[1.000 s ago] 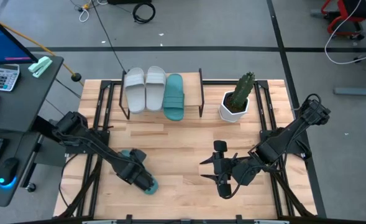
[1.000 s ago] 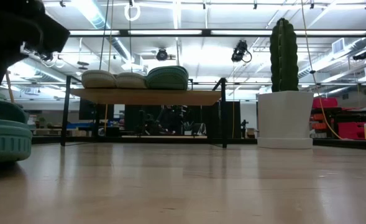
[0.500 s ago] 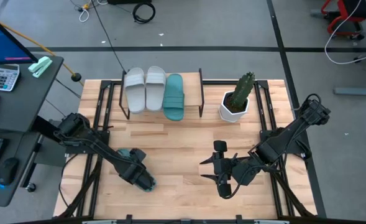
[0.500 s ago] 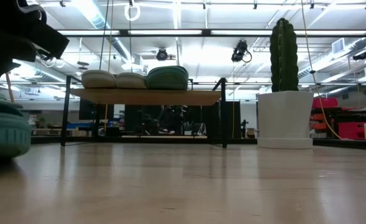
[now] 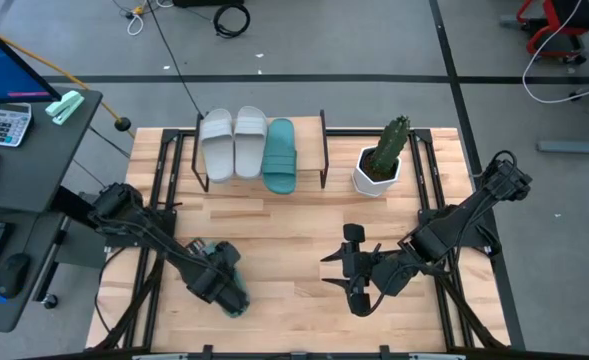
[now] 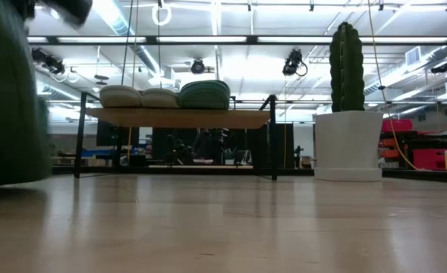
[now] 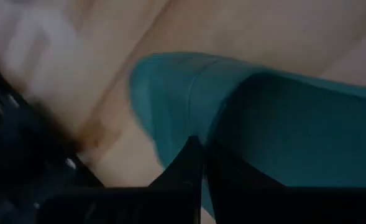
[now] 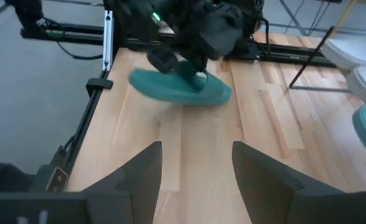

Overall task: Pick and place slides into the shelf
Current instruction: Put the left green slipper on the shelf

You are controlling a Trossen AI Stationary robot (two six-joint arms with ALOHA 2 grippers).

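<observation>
three slides [image 5: 249,148] already sit side by side on the shelf [image 5: 314,150] at the far edge of the desk [image 5: 304,230] — two pale ones and a teal one, toes pointing away from the arms, packed to one side so that a gap is left by the shelf's other post, probably for the last one. the fourth slide [image 8: 179,87], teal, is at the near left part of the desk, and the left gripper [image 5: 217,284] has its jaws closed on it; in the left wrist view the dark fingers [image 7: 192,168] pinch the strap, a sensible hold since the strap is the one part thin enough to fit between them. from the right wrist view the slide looks tilted and perhaps just off the wood, though contact with the desk is hard to judge. the right gripper [image 5: 352,280] waits near the desk's front middle, jaws open and holding nothing, well clear of the path to the shelf. a cactus pot [image 5: 379,165] stands just beside the shelf's right end — a thing to avoid on the carry across.
</observation>
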